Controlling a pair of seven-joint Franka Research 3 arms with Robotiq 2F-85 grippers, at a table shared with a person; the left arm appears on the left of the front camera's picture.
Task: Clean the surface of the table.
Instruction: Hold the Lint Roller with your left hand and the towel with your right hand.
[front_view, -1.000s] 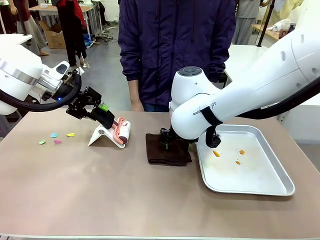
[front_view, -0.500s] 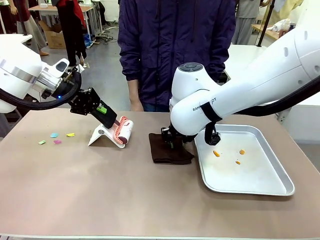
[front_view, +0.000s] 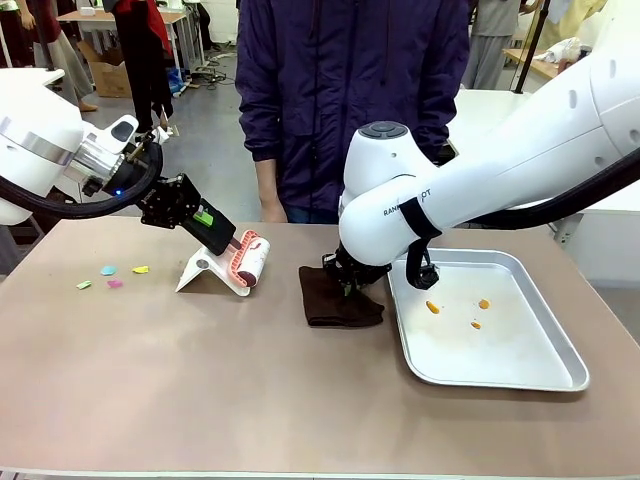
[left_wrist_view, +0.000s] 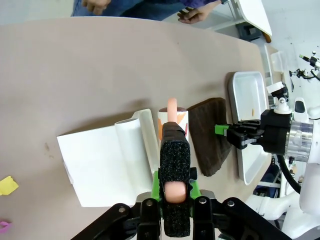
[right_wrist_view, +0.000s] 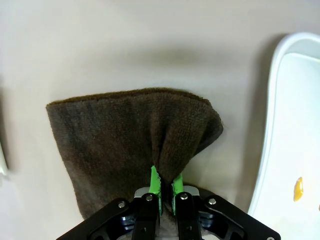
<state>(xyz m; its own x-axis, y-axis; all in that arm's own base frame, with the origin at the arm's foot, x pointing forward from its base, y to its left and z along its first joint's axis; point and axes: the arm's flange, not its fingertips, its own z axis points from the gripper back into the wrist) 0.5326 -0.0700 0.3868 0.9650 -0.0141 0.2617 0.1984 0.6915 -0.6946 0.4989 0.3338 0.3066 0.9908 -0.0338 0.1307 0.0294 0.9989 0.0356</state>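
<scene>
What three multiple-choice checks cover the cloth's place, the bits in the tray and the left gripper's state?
1. Where does the brown cloth lie?
A. in the metal tray
B. on the table, between the lint roller and the tray
C. at the table's near edge

2. How many orange bits lie in the tray?
A. one
B. three
C. six

3. What is the left gripper doing?
A. open above the table
B. shut on the cloth
C. shut on the lint roller's handle

1 B: it lies on the tabletop beside the tray, pinched by the right gripper.
2 B: three specks show on the tray floor.
3 C: its jaws clamp the pink handle.
</scene>
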